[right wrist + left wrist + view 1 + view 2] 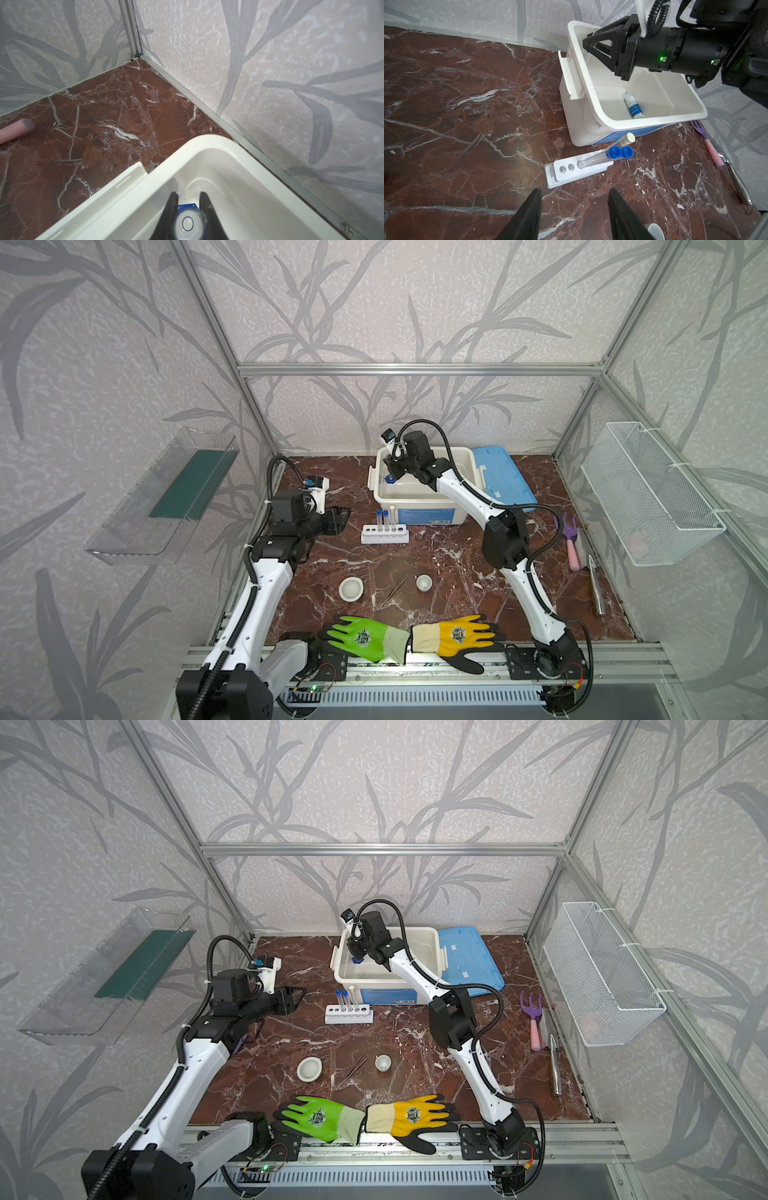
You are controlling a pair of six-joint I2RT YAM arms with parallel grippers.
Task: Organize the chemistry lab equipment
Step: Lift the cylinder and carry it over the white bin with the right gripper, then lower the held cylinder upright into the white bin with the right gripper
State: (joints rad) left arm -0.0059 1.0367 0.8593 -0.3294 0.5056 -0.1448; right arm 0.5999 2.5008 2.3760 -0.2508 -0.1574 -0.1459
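At frame centre, inside the white bin point(415, 502), the right claw point(188, 196) pinches the blue-based cylinder point(188, 223) upright, base down; left claw point(575, 191) spread.

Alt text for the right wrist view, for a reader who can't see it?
The right gripper is shut on a clear, blue-based cylinder, holding it over the inside of a white bin near its corner. Beyond the bin are a red marble table, the end of a pink handle and a leaf-patterned wall.
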